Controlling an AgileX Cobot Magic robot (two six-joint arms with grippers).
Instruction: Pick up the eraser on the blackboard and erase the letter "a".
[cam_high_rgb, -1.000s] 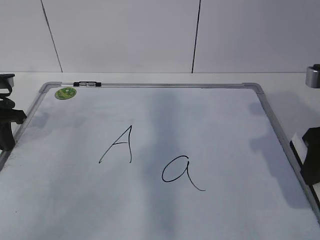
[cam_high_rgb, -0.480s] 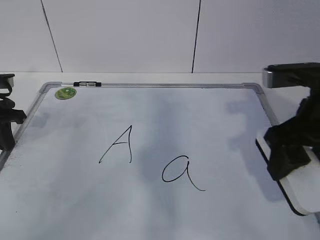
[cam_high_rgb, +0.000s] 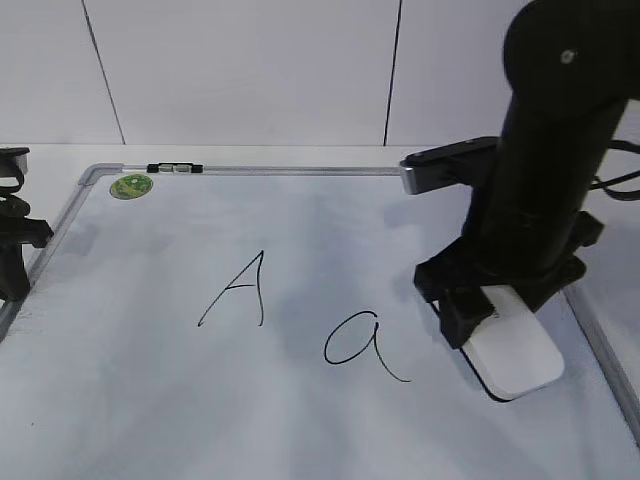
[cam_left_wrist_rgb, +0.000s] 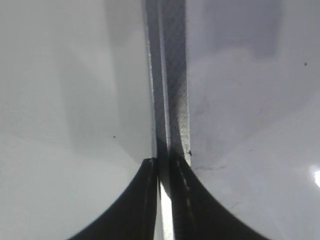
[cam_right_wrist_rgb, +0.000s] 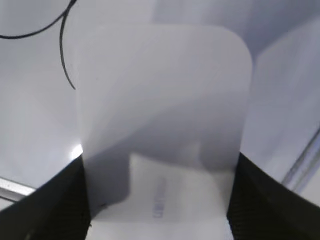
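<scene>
On the right of the blackboard, right gripper clamped across the eraser, just right of the letter "a". Carrying step; next, a leftward wipe over the whole letter. Left gripper pinched closed at the far-left frame.

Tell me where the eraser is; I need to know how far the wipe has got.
In the exterior view the eraser sits right of the lowercase "a", held in the right gripper, not yet touching the letter.
</scene>
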